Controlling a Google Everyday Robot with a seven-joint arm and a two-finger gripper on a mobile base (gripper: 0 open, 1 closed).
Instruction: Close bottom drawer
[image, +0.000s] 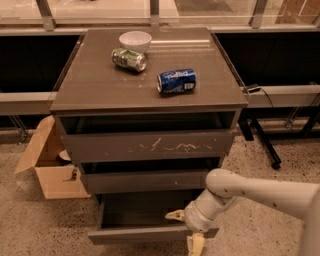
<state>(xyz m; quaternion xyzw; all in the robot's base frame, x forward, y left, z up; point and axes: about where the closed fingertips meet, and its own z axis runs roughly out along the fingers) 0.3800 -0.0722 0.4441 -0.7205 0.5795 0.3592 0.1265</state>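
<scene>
The bottom drawer (140, 233) is the lowest of the cabinet's three. It stands pulled out, its plain grey-brown front low in the view and its shallow box open behind it. My gripper (186, 230) hangs at the drawer's right front corner, on a white arm coming in from the right. One cream finger (175, 215) lies over the open box. The other finger (195, 244) points down in front of the drawer front. The fingers are spread apart and hold nothing.
Above are the middle drawer (145, 181) and the taller scratched drawer front (147, 146). On the cabinet top (95, 90) lie a blue can (176, 81), a green can (129, 59) and a white bowl (135, 40). An open cardboard box (47, 162) sits on the floor at left.
</scene>
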